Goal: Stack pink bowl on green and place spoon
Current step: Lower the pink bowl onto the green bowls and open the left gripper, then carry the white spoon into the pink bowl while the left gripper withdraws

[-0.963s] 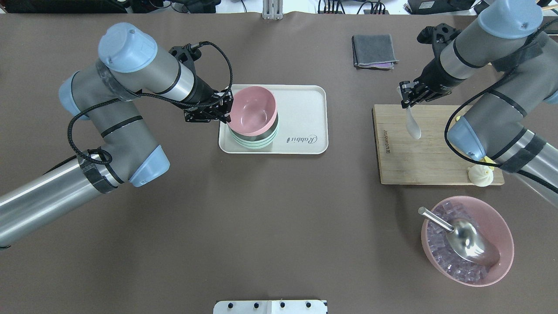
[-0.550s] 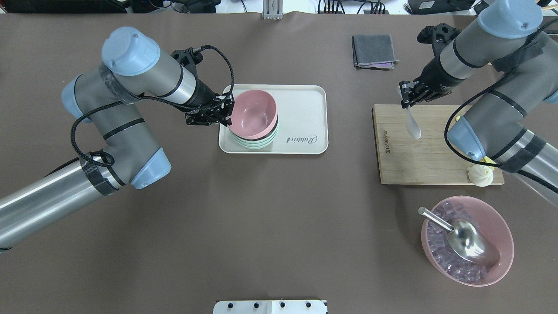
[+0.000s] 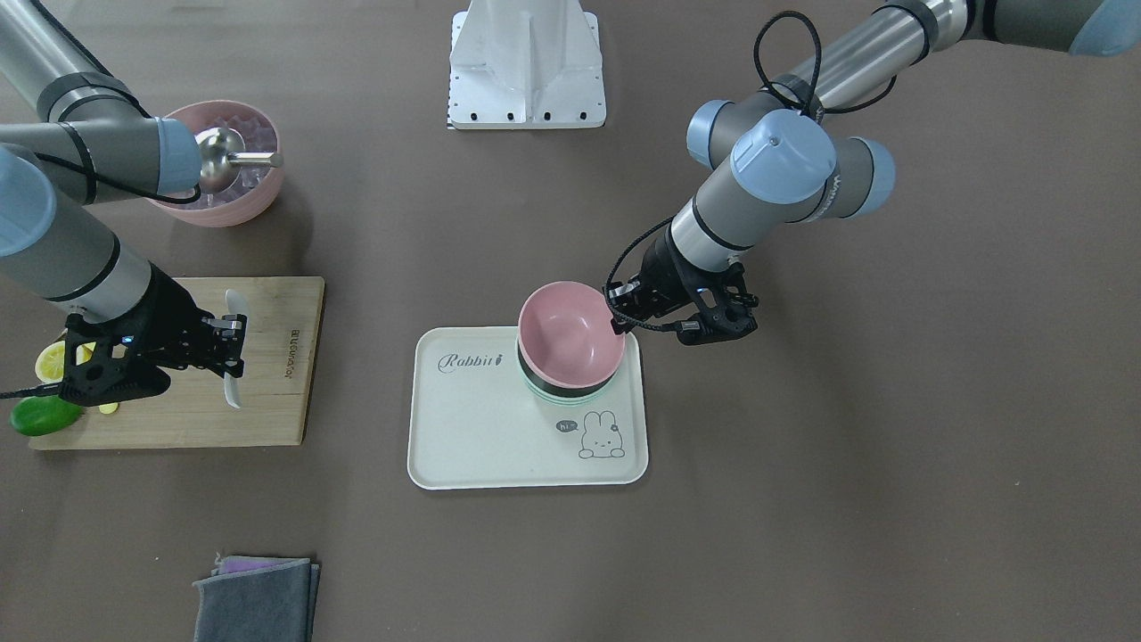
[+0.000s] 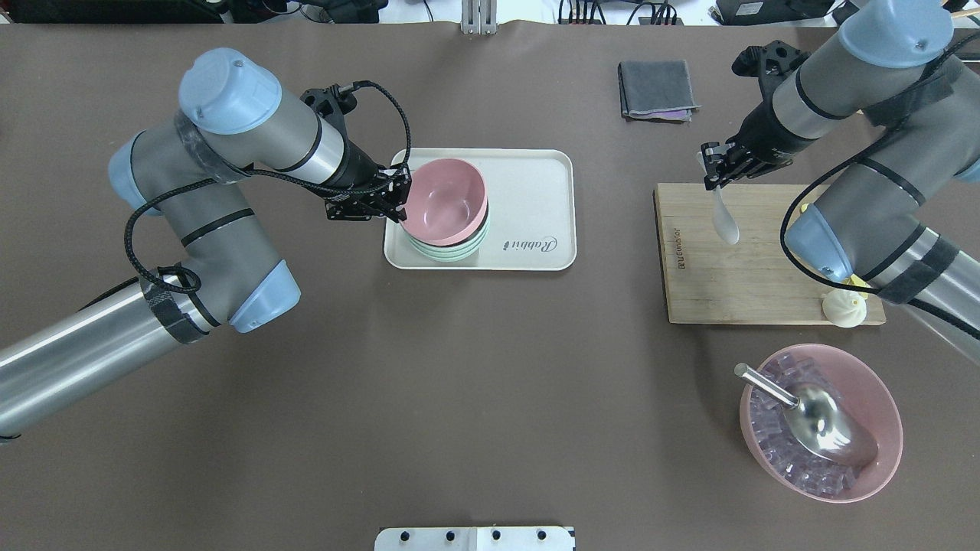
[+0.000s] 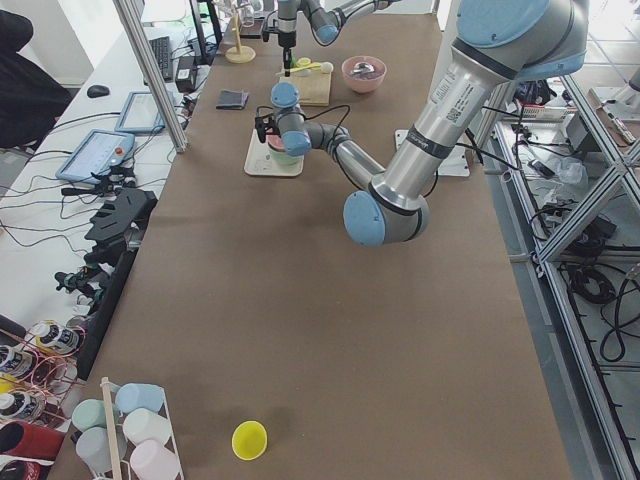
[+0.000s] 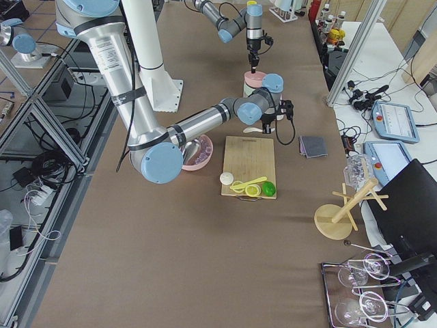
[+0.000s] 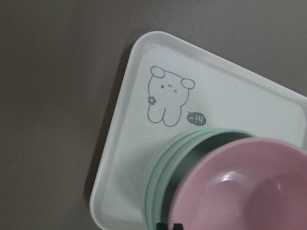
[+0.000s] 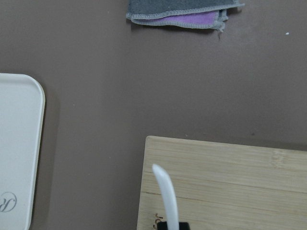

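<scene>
The pink bowl (image 4: 445, 197) is held tilted over the green bowl stack (image 4: 453, 249) on the white tray (image 4: 536, 229). My left gripper (image 4: 398, 200) is shut on the pink bowl's left rim; it also shows in the front view (image 3: 619, 321). In the left wrist view the pink bowl (image 7: 249, 187) is tilted above the green bowls (image 7: 160, 177). My right gripper (image 4: 712, 174) is shut on the handle of a white spoon (image 4: 724, 219) and holds it, bowl end down, over the wooden cutting board (image 4: 735, 283). The spoon also shows in the right wrist view (image 8: 165, 191).
A second pink bowl (image 4: 880, 413) with ice cubes and a metal scoop (image 4: 815, 417) stands at the front right. A folded grey cloth (image 4: 657, 89) lies at the back. A white bun (image 4: 844, 308), lemon slices (image 3: 52, 361) and a lime (image 3: 40, 415) are on the board.
My left gripper has barely moved the pink bowl over the green bowl stack. The right arm and spoon have not moved.
</scene>
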